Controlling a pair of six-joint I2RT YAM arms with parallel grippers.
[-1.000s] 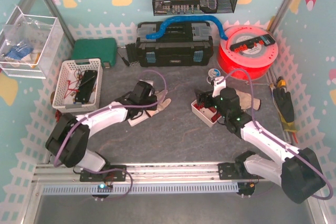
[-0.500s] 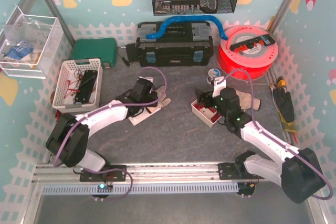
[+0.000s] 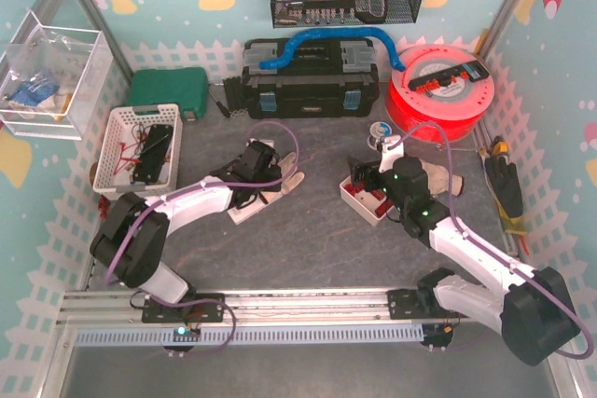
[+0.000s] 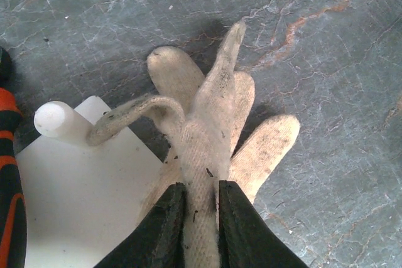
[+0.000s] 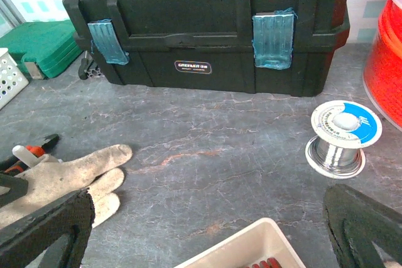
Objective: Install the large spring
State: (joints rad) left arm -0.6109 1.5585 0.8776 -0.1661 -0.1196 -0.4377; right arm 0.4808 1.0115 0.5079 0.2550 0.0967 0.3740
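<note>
Clearing the way, are you, Sam, or is the spring already going in?

Clearing, Jo. My left pincer point(image 4: 200, 194) is clenched on the back of a glove point(image 4: 217, 117) that lies half over the white plate point(image 4: 81, 205). The plate's peg point(image 4: 51, 118) pokes out beside the glove's curled finger. I judge that plate to be where the spring goes, so the install itself has not begun.

And the large spring?

I cannot make it out in any view. The tray point(image 3: 359, 200) below my right pincer point(image 5: 204, 221) holds something red. Whether the spring is in there too, I cannot tell. That pincer hangs released, jaws wide, nothing between them.

What does the next move call for?

Carrying the glove well clear of the plate and dropping it on bare surface, without dragging the plate along. Then I must find the spring.

Give me a count.

Two gloves: the one I hold and a second glove point(image 3: 440, 177) behind the right arm. One plate with one peg, one tray, one pair of pliers point(image 4: 7, 155) beside the plate, one solder reel point(image 5: 342, 136) and one toolbox point(image 5: 207, 23).
</note>
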